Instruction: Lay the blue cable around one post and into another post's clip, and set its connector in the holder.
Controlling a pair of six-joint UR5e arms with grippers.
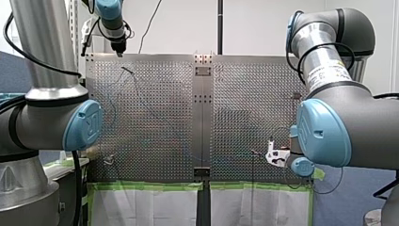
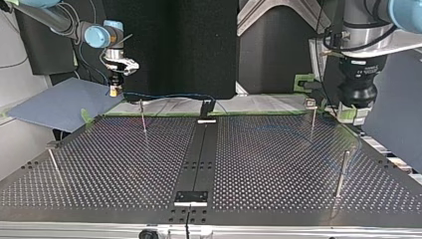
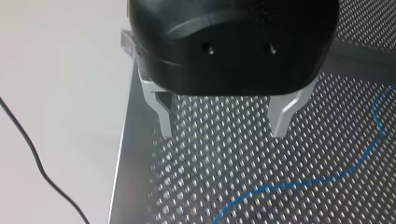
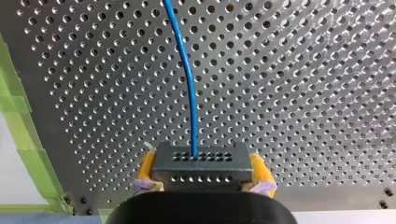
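My right gripper is shut on the grey connector, which sits between its yellow pads. The blue cable runs out of the connector and away over the perforated plate. In the top view that gripper hangs at the far left edge of the table, and the cable leads from it toward the black holder on the centre strip. My left gripper is open above the plate near its edge, with nothing between its metal fingers. A wavy stretch of the cable lies ahead of it.
Thin posts stand on the plate: one near my right gripper, one far right, one near right, one leaning near left. Green tape lines the table's edge. A blue sheet lies beside the table.
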